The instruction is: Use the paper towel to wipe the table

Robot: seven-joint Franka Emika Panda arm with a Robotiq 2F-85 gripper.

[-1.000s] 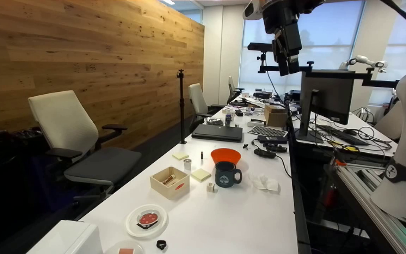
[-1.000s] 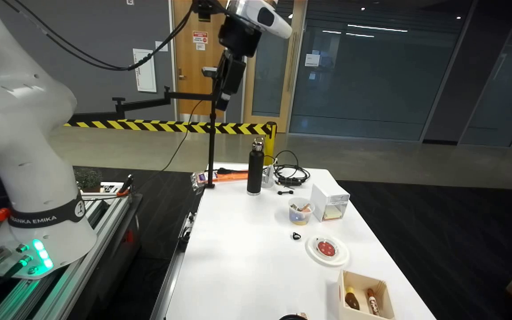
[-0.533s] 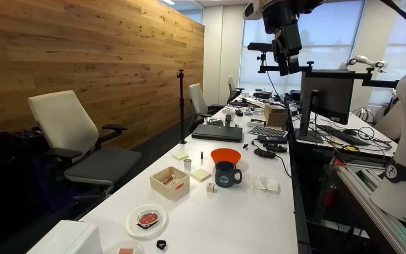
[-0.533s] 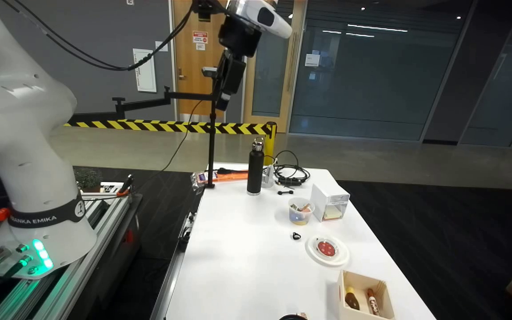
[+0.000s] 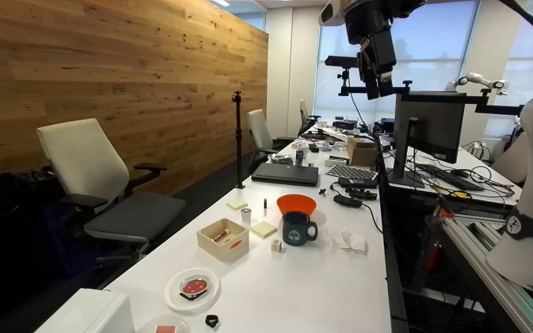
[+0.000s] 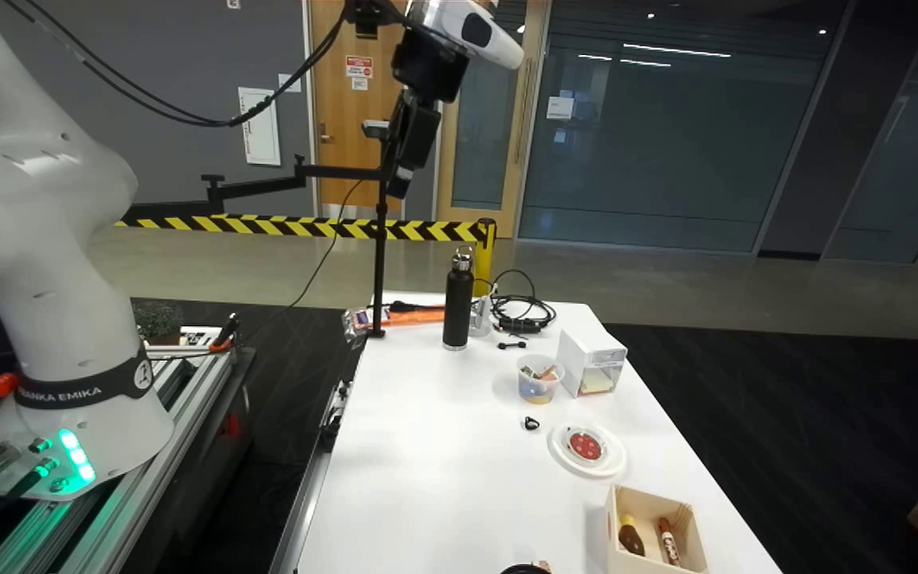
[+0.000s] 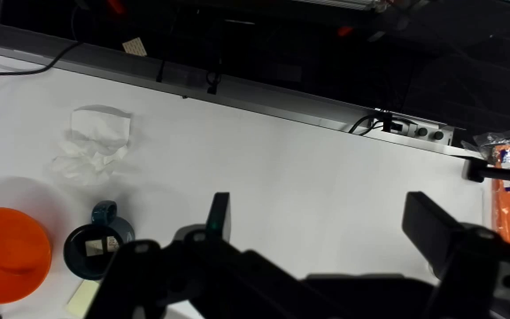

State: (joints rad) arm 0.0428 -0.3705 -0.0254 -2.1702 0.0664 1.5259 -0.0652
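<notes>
A: Where are the views looking from?

B: In an exterior view we're looking along the table (image 5: 312, 286) toward the window (image 5: 433, 37) behind the pincer (image 5: 379, 92), standing well apart from it. In an exterior view we're facing the opposite way, toward the door (image 6: 355, 119) behind the pincer.

A: And the wrist view?

B: It's sitting right at the pincer, peering down past its fingers (image 7: 427, 226).

A: What are they sharing?

B: Both exterior views are showing the plate (image 5: 172, 291); the wrist view is sharing the bowl (image 5: 296, 203) with an exterior view.
</notes>
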